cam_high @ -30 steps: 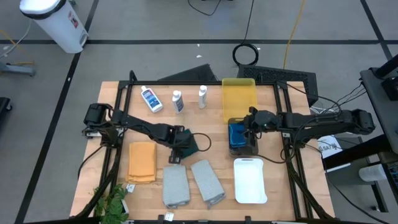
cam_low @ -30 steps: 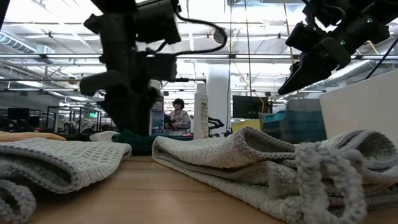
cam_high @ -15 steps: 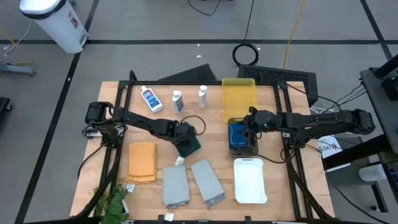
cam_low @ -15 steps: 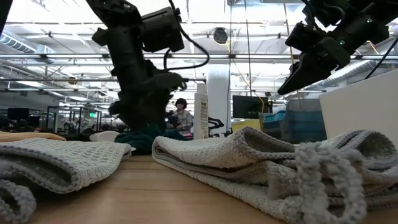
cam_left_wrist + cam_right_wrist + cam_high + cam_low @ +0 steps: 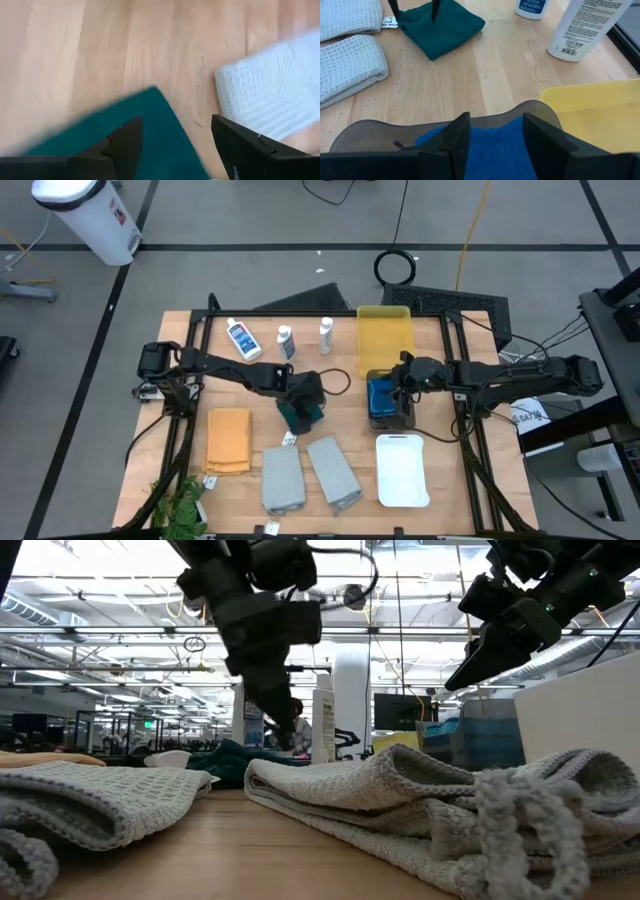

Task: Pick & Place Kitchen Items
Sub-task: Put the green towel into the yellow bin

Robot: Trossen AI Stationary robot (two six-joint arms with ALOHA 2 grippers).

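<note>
Lying flat, rumpled dark green cloth [image 5: 301,414] under left gripper [image 5: 306,399], jaws open, empty

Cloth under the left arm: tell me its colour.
Dark green cloth, clearest in the right wrist view.

1. The left arm [image 5: 225,374] is built of dark, nearly black links with rounded joint housings.
2. A thin black cable [image 5: 335,383] loops out beside its wrist.
3. The right arm [image 5: 510,379] has the same dark finish and blocky joints.
4. Each wrist view shows two matte black, angular fingers [image 5: 457,137].
</note>
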